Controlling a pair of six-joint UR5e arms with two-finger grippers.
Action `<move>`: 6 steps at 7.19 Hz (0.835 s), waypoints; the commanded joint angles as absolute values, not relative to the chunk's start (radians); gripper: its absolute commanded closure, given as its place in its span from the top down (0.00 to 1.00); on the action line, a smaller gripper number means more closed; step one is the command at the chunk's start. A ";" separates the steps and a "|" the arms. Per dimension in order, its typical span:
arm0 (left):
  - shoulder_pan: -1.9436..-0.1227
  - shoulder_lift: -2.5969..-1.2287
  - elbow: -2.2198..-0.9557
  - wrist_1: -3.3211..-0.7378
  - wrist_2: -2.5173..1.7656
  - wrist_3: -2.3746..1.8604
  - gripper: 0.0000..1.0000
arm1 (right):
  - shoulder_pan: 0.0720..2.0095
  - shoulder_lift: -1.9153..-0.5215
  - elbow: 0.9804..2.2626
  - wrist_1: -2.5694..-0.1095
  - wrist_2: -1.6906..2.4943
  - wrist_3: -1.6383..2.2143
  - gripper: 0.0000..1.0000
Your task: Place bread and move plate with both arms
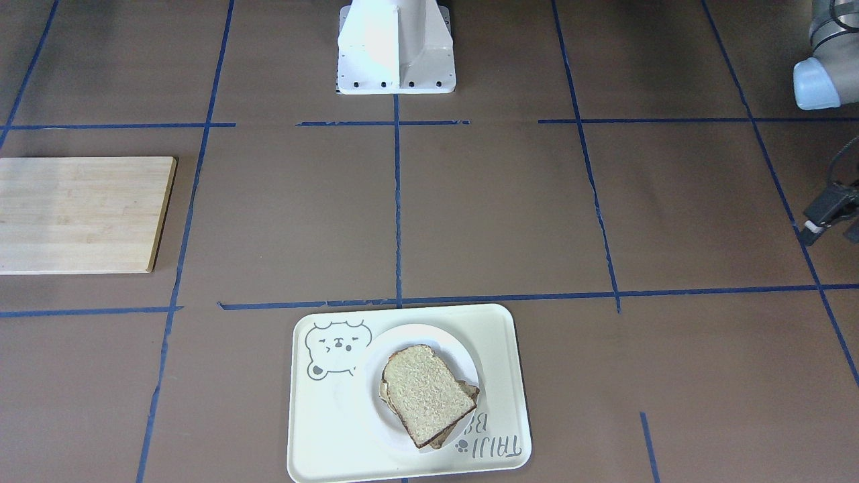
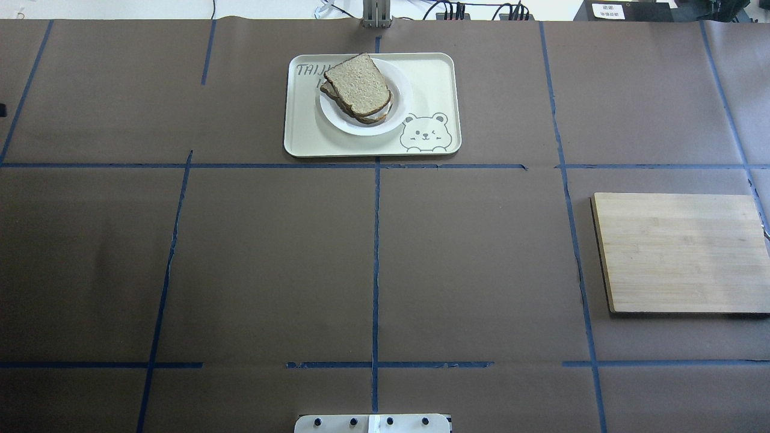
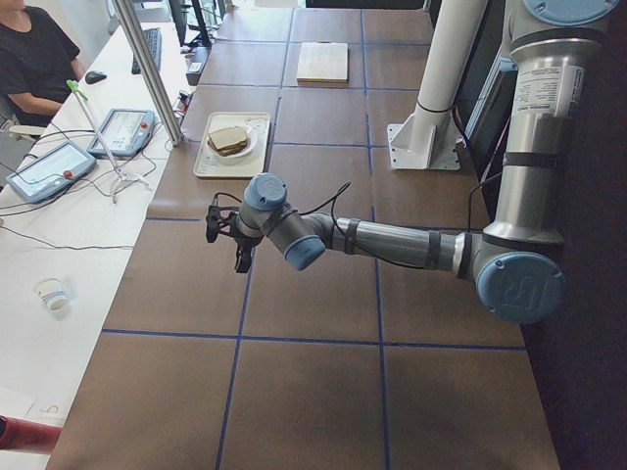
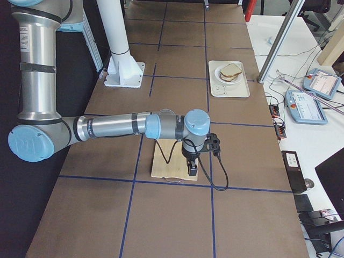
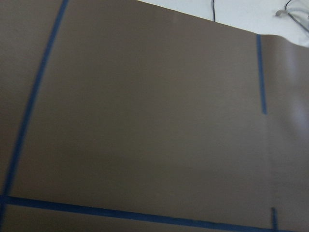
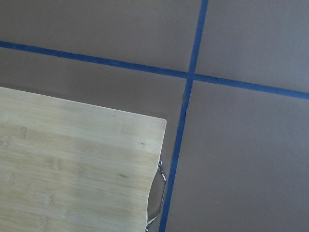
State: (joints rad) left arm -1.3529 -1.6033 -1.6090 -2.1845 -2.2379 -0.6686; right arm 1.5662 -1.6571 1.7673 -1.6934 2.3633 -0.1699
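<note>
The tan bread slice with a dark crust lies on top of another slice on the small white plate. The plate sits on the cream bear tray at the table's far middle. The stack also shows in the front view on the plate. My left gripper hovers over bare table at my left end, far from the tray. Only part of it shows at the front view's right edge, and it is open. My right gripper hangs over the wooden board's outer edge, and it is open.
A wooden cutting board lies flat on my right side, with a small metal loop at its edge. The robot's white base stands at the near middle. Blue tape lines cross the brown table cover.
</note>
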 commanded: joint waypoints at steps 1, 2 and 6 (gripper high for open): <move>-1.478 -1.580 -1.606 -1.876 -2.258 -0.215 1.00 | 1.580 -1.730 1.770 -1.639 2.378 -0.166 1.00; -1.523 -1.578 -1.606 -1.745 -2.260 -0.061 1.00 | 1.580 -1.736 1.767 -1.638 2.376 -0.164 1.00; -1.559 -1.499 -1.626 -1.628 -2.410 0.070 1.00 | 1.580 -1.736 1.763 -1.638 2.381 -0.163 1.00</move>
